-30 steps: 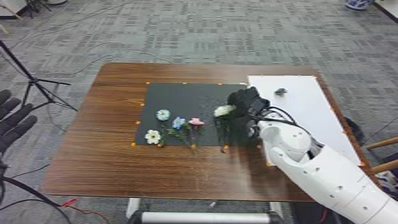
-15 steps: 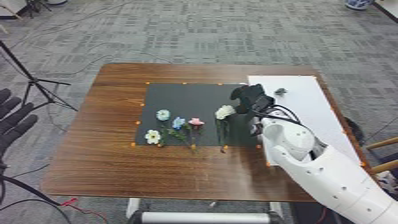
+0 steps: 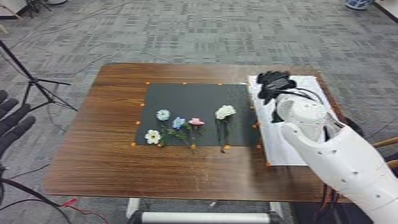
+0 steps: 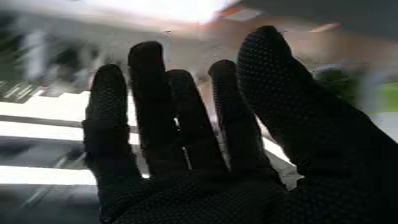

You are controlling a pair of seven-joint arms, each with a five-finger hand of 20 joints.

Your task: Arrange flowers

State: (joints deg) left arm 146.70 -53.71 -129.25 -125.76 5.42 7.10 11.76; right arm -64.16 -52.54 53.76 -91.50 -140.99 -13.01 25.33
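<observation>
In the head view, my right hand [image 3: 275, 85] is over the upper part of the white sheet [image 3: 282, 145], right of the black mat [image 3: 191, 95]. The right wrist view has my right hand [image 4: 191, 195] with straight fingers, holding nothing. On the mat lie a large white flower [image 3: 226, 111], a pink flower [image 3: 196, 122], a blue flower [image 3: 179, 122], a pale blue-white flower [image 3: 163, 115] and a white flower [image 3: 153, 136], stems toward the front edge. My left hand [image 3: 12, 127] is off the table's left side, fingers straight.
Small orange markers edge the mat and sheet on the brown table [image 3: 178, 175]. A black tripod [image 3: 34, 80] stands on the floor at the left, and part of a chair [image 3: 386, 143] is beyond the right edge.
My right hand has moved right and away from the large white flower, from the mat's right side to above the white sheet. The flower lies uncovered on the mat. My left hand has stayed put.
</observation>
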